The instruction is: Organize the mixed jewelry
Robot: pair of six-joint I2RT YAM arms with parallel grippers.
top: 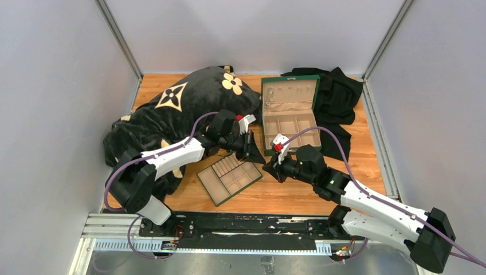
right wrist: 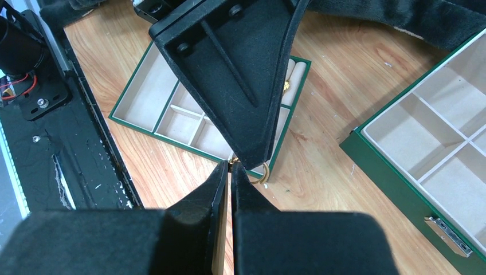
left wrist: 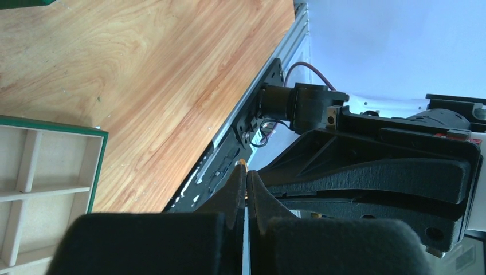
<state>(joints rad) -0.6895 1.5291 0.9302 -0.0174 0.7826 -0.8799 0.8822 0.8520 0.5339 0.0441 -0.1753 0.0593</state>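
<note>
A thin gold ring hangs in the air just above the corner of the flat green tray. My left gripper reaches it from the left side, jaws shut, with a gold glint at its tips. My right gripper meets it tip to tip, jaws closed on a gold bit of the same ring. A small gold piece lies in a tray compartment. The silvery sparkly cluster hangs in the open box's lid.
The open green box with beige compartments stands behind the grippers. The tray lies on the wood in front of them. A black patterned pillow fills the left side. A black cloth lies at back right.
</note>
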